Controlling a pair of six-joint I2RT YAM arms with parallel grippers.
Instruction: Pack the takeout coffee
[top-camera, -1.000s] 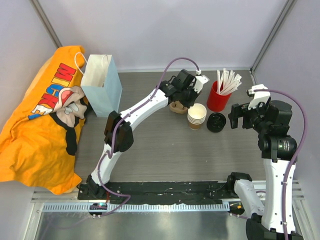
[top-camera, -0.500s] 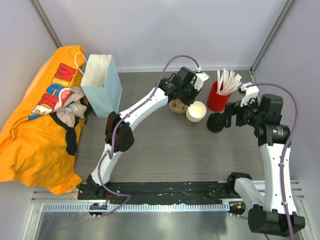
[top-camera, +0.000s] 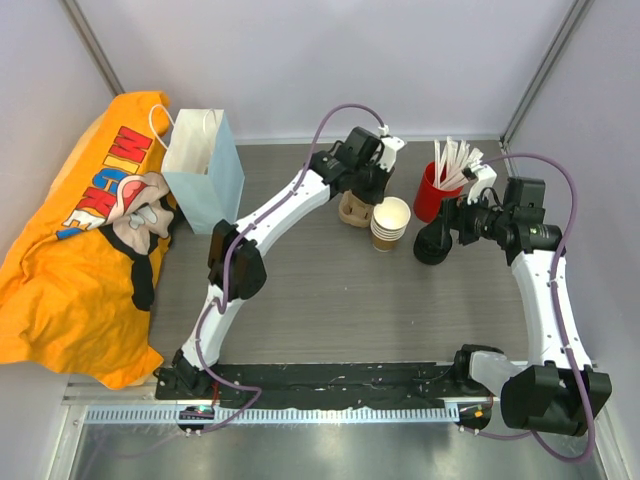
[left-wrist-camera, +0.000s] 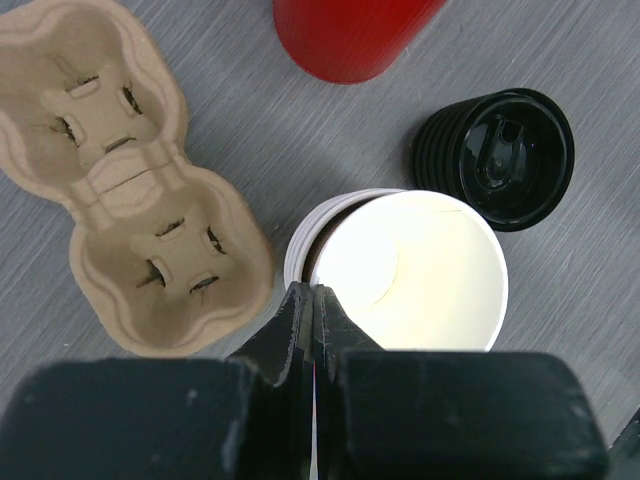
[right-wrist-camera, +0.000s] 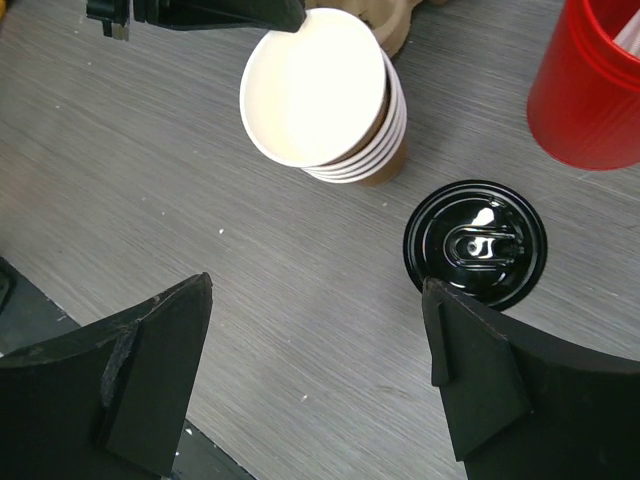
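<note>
A stack of lidless brown paper cups (top-camera: 391, 228) stands mid-table. My left gripper (left-wrist-camera: 312, 290) is shut on the near rim of the top cup (left-wrist-camera: 420, 270), which sits tilted and offset from the white rims below it. In the right wrist view the same top cup (right-wrist-camera: 310, 85) leans left on the stack. A stack of loose black lids (right-wrist-camera: 476, 243) lies just right of the cups. My right gripper (right-wrist-camera: 318, 283) hangs open above the table beside the lids, nothing between its fingers. The takeout coffee things are in view, with no cup lidded yet.
A red cup of white straws (top-camera: 434, 195) stands behind the lids. A pulp cup carrier (left-wrist-camera: 125, 190) lies left of the cup stack. A pale blue paper bag (top-camera: 205, 170) stands at the back left, next to an orange cloth (top-camera: 70, 250).
My right arm has swung left and come down over the black lids, jaws still open. My left gripper has tilted the top cup and shifted it slightly off the stack.
</note>
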